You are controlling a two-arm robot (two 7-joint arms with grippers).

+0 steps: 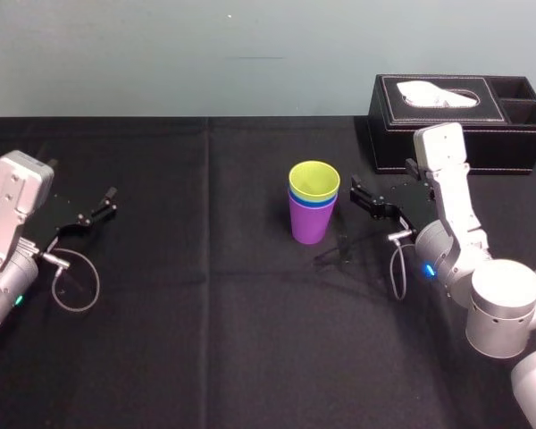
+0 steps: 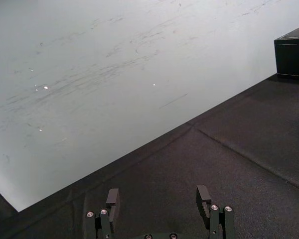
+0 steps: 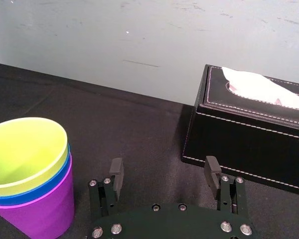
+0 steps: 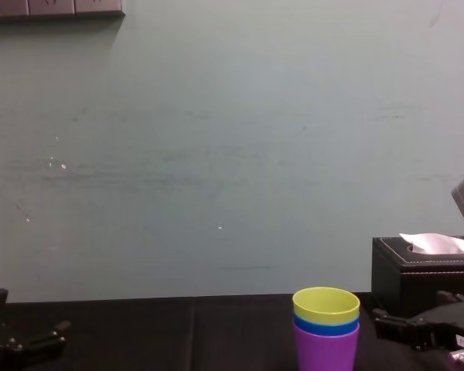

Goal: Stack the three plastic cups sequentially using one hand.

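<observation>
Three cups (image 1: 313,213) stand nested; stacking looks complete. Just beside them the right end effector (image 3: 164,172), tips apart, holds nothing; the left end effector (image 2: 158,199), likewise apart, sits well away.

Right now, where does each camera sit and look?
Head: high, looking down on the stacked cups; both arms show.
Chest: low, facing the wall; left fingers, right fingers at corners.
Left wrist: behind open left fingers, facing cloth and wall.
Right wrist: behind open right fingers, facing cups, tissue box.
Head and right wrist share the cups.
</observation>
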